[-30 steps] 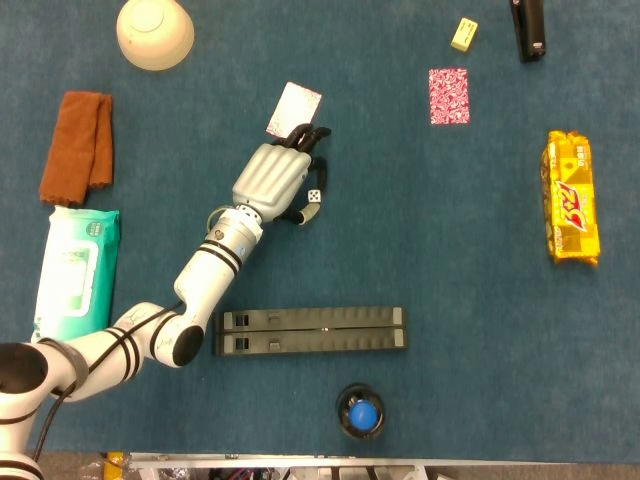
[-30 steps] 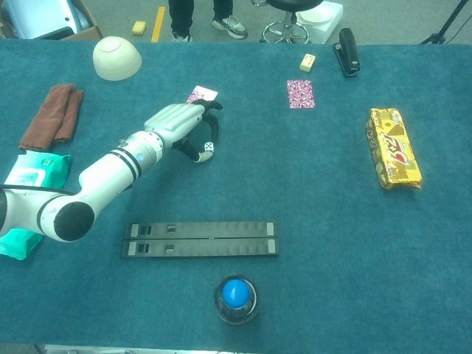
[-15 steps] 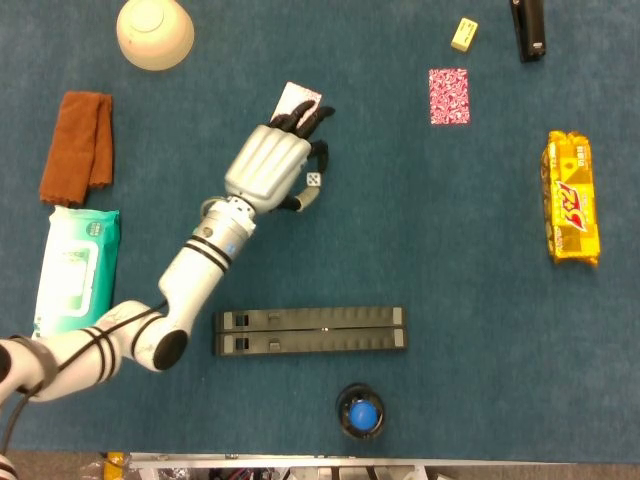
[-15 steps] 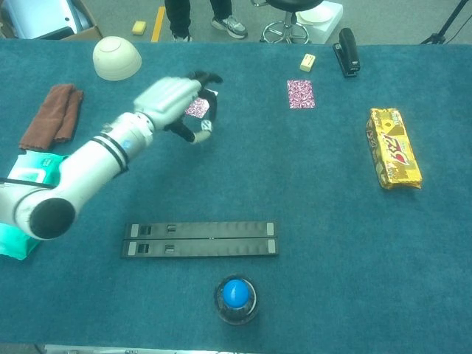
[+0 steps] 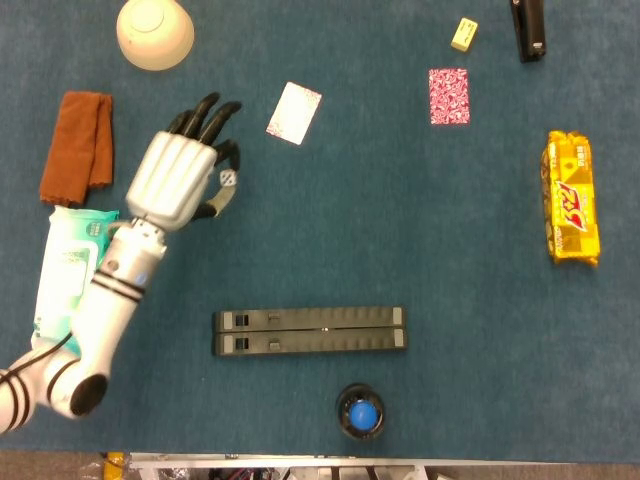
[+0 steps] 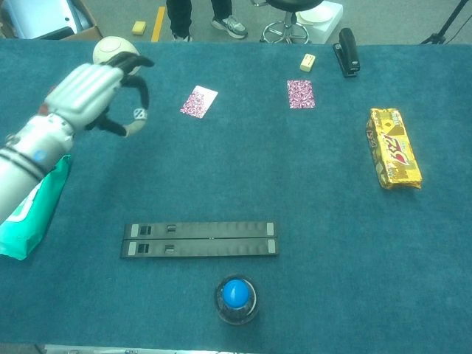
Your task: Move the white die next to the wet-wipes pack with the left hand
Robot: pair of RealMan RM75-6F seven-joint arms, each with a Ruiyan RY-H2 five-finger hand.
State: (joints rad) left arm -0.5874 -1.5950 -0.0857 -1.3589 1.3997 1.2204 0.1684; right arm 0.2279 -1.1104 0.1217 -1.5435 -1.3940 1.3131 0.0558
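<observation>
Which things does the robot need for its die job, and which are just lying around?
Needed: white die, pinched in the left hand; wet-wipes pack.

Lying around: bowl, brown cloth, two cards, yellow snack pack, black bars, stapler.

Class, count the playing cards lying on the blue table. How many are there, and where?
2. One card lies just right of the left hand; the other card lies farther right, near the yellow eraser. None seems hidden.

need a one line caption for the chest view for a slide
Left hand pinches the white die, raised over the blue table, with the wet-wipes pack below its forearm.
</observation>
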